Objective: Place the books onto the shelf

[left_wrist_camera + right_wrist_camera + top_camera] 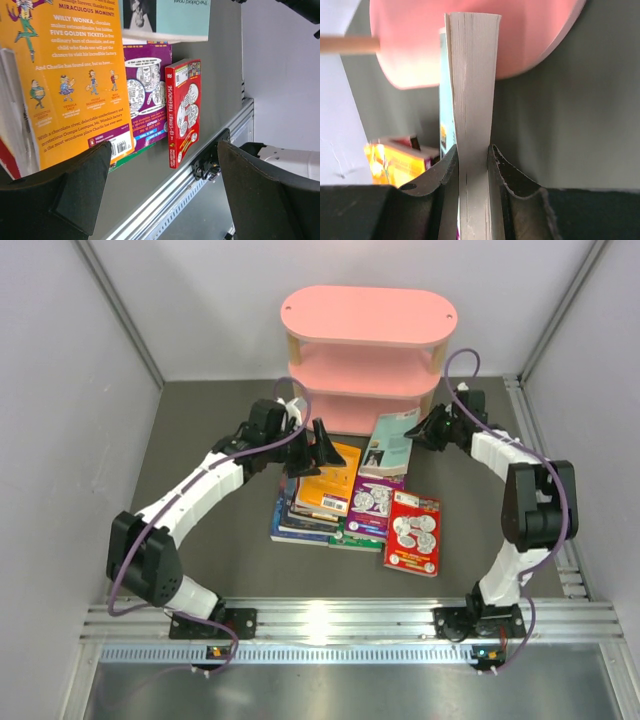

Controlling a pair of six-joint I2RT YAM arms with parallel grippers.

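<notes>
The right gripper (472, 150) pinches the teal book (472, 75) by its page edge and holds it just in front of the pink shelf (370, 315), apparently near the lowest board, though the overhead view leaves that unclear. The left gripper (313, 447) hangs with its jaws spread wide and nothing between them, over the orange book (328, 485) that tops the stack on the dark table (200, 430). The purple book (372, 502) and the red book (413, 532) lie just right of it
</notes>
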